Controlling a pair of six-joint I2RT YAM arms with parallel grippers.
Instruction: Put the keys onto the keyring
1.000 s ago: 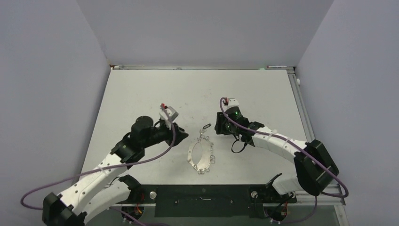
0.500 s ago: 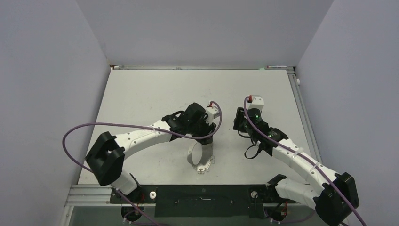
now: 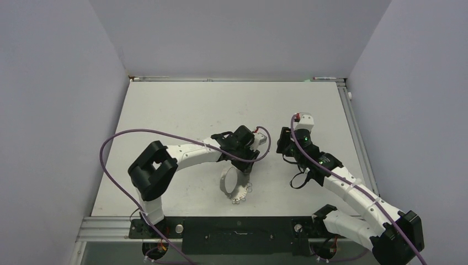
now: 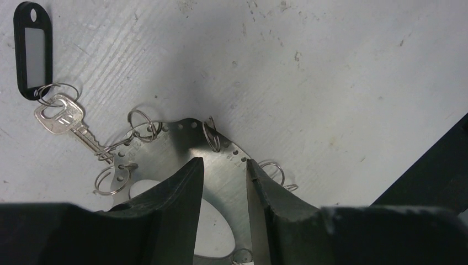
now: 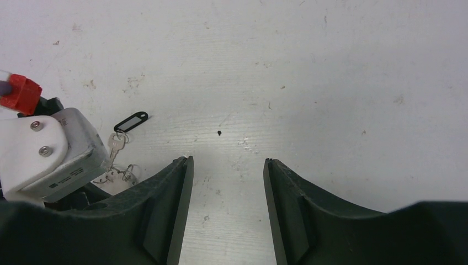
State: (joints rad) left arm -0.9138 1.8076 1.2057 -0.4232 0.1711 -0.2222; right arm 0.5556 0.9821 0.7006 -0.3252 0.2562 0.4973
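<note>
The keyring (image 4: 182,138) is a flat silver hoop with small split rings along its rim, lying on the table; it also shows in the top view (image 3: 223,183). The key (image 4: 60,116) is silver with a black tag (image 4: 33,49) and lies at the hoop's far end, its tip among the small rings. It also shows in the right wrist view (image 5: 115,144). My left gripper (image 4: 225,163) hovers over the hoop's far band, jaws a narrow gap apart with the band between them. My right gripper (image 5: 228,160) is open and empty over bare table, right of the hoop.
The left wrist camera housing (image 5: 52,152) with its red plug fills the left of the right wrist view. Purple cables loop from both arms. Grey walls enclose the table (image 3: 182,110) on three sides; a black rail runs along the near edge.
My left arm swung right and came down over the hoop's far end, covering the key in the top view. My right gripper drew back to the right.
</note>
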